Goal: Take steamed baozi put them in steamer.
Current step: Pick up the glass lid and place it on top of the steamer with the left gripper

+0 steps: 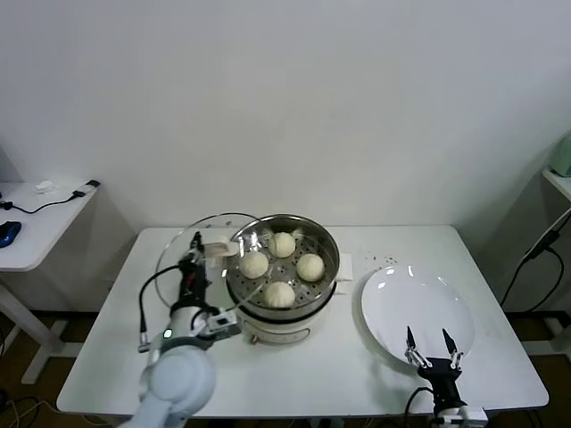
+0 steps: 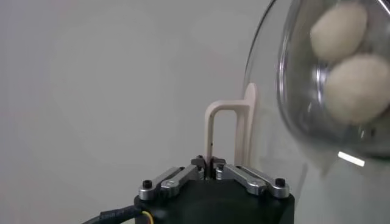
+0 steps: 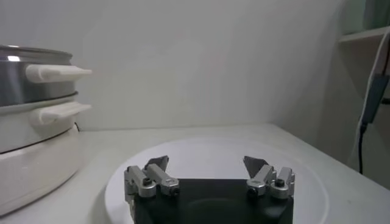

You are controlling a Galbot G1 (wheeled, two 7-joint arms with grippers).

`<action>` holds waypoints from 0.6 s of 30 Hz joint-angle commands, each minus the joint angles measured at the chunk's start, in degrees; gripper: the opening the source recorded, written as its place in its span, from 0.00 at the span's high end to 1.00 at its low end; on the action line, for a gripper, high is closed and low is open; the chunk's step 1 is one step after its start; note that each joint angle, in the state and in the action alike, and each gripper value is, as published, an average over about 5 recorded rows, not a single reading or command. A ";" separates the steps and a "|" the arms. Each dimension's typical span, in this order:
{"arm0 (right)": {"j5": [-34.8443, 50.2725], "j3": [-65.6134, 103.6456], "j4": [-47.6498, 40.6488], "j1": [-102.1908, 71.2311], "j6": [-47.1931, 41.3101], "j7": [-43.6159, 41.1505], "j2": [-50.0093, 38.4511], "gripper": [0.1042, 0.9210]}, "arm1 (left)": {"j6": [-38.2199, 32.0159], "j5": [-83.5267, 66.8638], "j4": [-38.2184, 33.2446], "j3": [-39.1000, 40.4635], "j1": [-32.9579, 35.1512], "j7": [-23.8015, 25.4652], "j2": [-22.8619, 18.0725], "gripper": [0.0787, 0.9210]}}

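White table point(image 1: 357, 374) against a bare wall. One left gripper point(image 1: 198, 256) is clamped on the cream handle point(image 2: 226, 133) of one glass lid point(image 1: 192, 254), held tilted beside the steamer point(image 1: 284, 269), partly over its left rim. Four baozi point(image 1: 280, 293) sit on its perforated tray. One right gripper point(image 1: 430, 342), jaws spread wide and empty, hangs over the near edge of one white plate point(image 1: 416, 308).
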 commanded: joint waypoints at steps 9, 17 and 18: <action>1.24 0.20 -1.23 -1.26 3.38 0.24 -0.70 0.12 | 6.33 16.37 12.99 15.42 -10.12 5.00 -17.95 0.92; 1.53 0.16 -1.68 -1.46 3.97 0.51 -0.77 0.12 | 6.45 17.11 15.89 15.45 -10.95 4.56 -19.43 0.92; 1.52 0.16 -1.67 -1.47 4.01 0.54 -0.73 0.12 | 6.41 17.31 16.31 15.47 -11.00 4.40 -19.70 0.92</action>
